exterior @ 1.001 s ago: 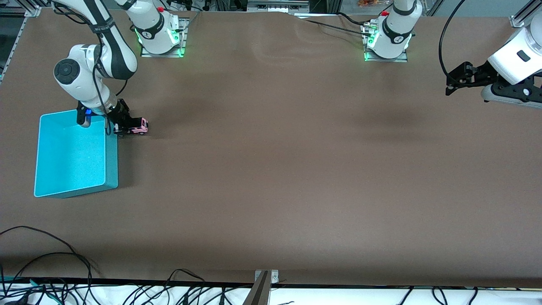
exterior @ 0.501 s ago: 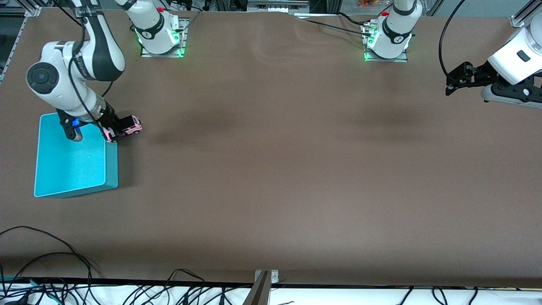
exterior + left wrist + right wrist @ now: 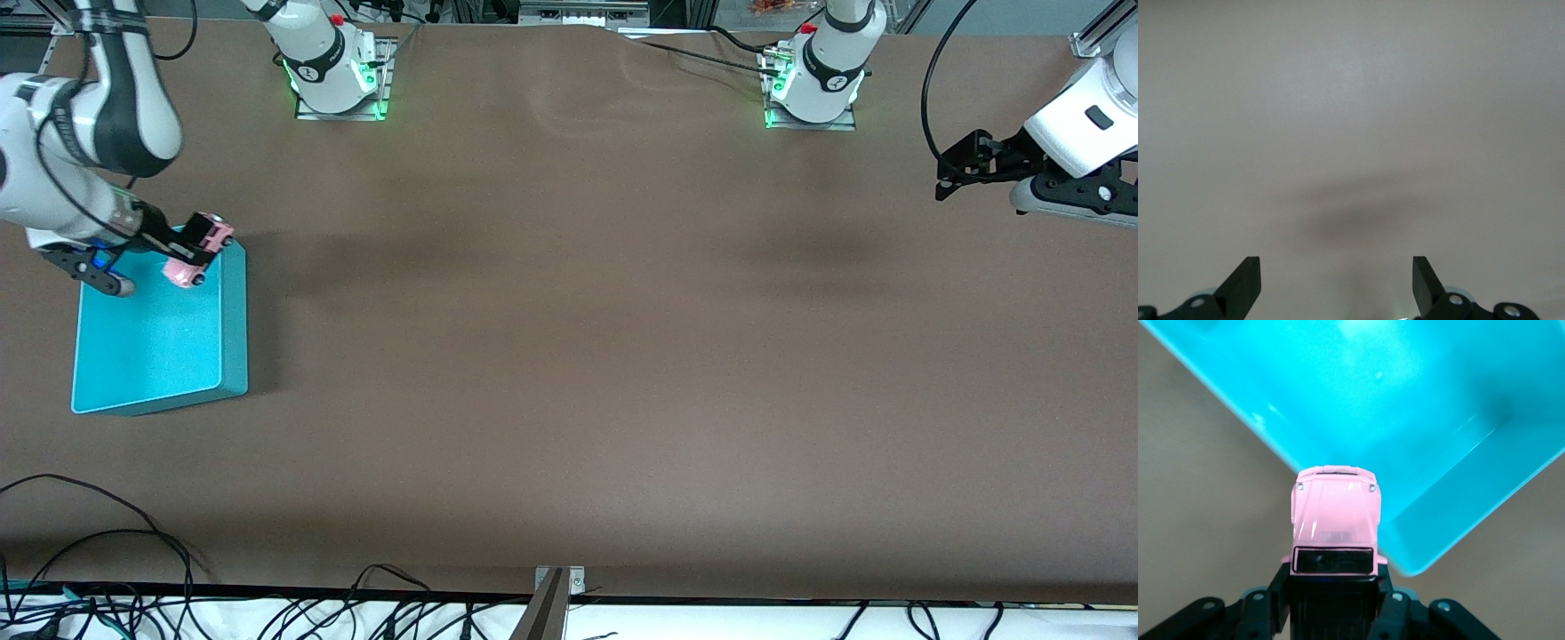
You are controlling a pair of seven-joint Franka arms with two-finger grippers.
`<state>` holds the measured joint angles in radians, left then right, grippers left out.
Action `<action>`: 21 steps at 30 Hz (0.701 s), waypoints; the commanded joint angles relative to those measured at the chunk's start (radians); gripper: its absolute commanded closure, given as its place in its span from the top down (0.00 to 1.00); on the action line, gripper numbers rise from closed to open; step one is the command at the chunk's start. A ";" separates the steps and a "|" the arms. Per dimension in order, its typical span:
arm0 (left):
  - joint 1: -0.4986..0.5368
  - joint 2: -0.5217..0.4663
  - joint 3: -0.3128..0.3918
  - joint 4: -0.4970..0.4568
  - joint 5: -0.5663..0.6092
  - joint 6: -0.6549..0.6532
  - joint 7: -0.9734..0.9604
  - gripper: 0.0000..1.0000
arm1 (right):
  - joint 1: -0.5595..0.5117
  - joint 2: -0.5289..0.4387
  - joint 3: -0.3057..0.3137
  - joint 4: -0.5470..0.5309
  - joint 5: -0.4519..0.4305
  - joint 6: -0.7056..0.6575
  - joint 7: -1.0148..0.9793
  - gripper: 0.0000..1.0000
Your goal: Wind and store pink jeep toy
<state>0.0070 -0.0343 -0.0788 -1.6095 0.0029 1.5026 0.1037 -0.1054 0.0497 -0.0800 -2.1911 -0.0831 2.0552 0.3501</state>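
Aloft, pink jeep toy (image 3: pixel 1335 520) nose-down binward

right gripper (image 3: pixel 182 244) tilted aloft, jaws clamped; left gripper (image 3: pixel 944 178) waits raised, jaws spread.

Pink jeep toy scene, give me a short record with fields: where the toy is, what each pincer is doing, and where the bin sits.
toy: pink jeep toy held in the air over a corner of the turquoise bin
right pincer: shut on the toy's rear
left pincer: open, waiting over bare table at the left arm's end
bin: toward the right arm's end of the table
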 commanded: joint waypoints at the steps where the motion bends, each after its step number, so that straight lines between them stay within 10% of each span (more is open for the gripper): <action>1: -0.001 0.013 -0.001 0.031 0.014 -0.012 -0.004 1.00 | 0.000 0.022 -0.066 0.022 -0.020 -0.029 -0.236 0.00; 21: -0.001 0.013 -0.001 0.033 0.012 -0.012 -0.004 1.00 | -0.005 0.217 -0.080 0.077 -0.228 0.117 -0.436 0.00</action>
<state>0.0070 -0.0343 -0.0788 -1.6094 0.0029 1.5026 0.1037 -0.1106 0.2177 -0.1586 -2.1818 -0.2934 2.1457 -0.0625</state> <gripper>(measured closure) 0.000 0.485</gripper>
